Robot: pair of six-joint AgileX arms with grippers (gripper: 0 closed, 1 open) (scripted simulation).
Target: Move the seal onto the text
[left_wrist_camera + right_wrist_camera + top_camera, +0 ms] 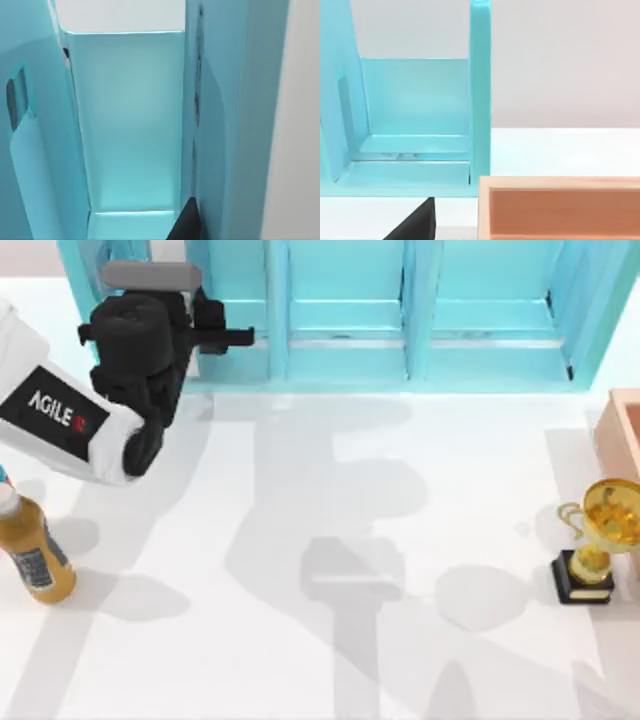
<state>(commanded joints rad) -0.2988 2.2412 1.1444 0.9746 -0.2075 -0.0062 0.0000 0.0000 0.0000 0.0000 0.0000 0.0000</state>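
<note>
Teal shelf unit point(130, 125) is filling the left wrist view; the left tool point(235, 336) is reaching into its far-left bay, grip state indeterminate. Seal and text are unlocated; locating them is pending.

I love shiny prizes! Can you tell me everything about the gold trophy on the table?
The gold trophy is a shiny golden cup with two curly handles, one on each side, and a thin stem. It stands upright on a square black base with a small gold plate on it. It looks like polished metal. It sits on the white table near the right edge, just in front of a peach-coloured box. Nothing is holding it.
</note>
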